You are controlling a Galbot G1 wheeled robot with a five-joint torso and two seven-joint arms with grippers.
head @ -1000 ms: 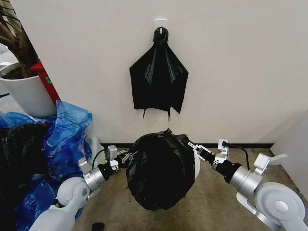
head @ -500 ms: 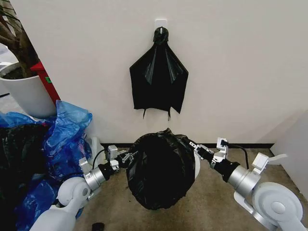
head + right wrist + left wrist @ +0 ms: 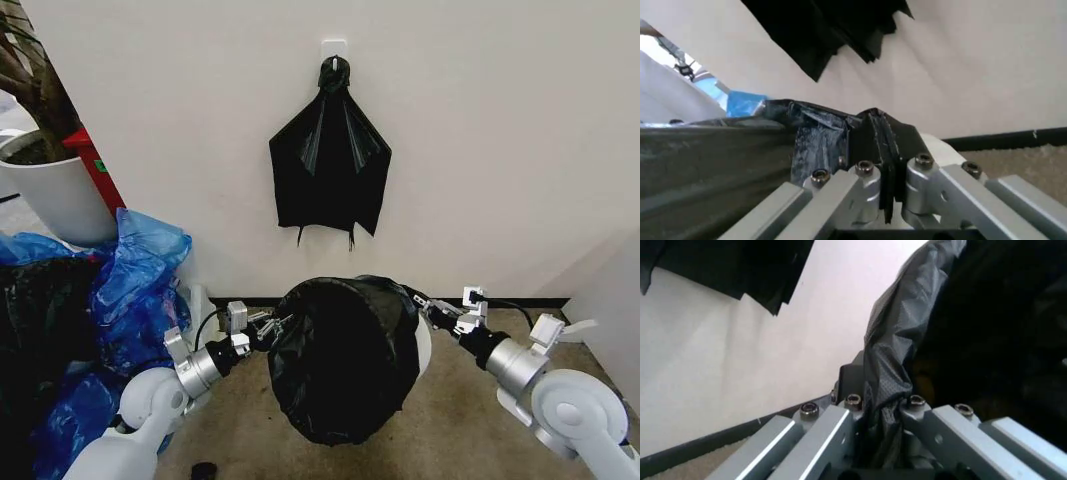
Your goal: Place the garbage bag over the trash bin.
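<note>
A: Tools first, nearest us. The left tool (image 3: 268,327) sits at about ten o'clock of the garbage bag (image 3: 345,355), and the left wrist view shows its jaws pinched tight on a twisted fold of the black film (image 3: 888,405). The right tool (image 3: 432,308) is at two o'clock of the bag, its jaws likewise clamped on a pleated edge of plastic (image 3: 877,145).

B: And what has changed in the last second?

A: The right tool has pulled outward toward three o'clock, and the loose peak that stood up at the bag's twelve o'clock has gone flat. The film now hangs creased around a wide, dark open mouth.

B: Where is the trash bin?

A: Under the bag, on the floor (image 3: 450,420) between the two arms. A sliver of its white side (image 3: 424,345) shows at the bag's three o'clock edge; the rest is covered.

B: So the job is close?

A: I'd judge the cover is largely on, with the hem being stretched round the rim. Whether the rim is fully wrapped on the far side I cannot tell.

B: Farther back?

A: Blue plastic bags (image 3: 140,275) at nine o'clock, a white planter pot (image 3: 55,195) at ten, and a black fan-shaped bunch (image 3: 330,165) hanging on the wall (image 3: 500,130) at twelve.
</note>
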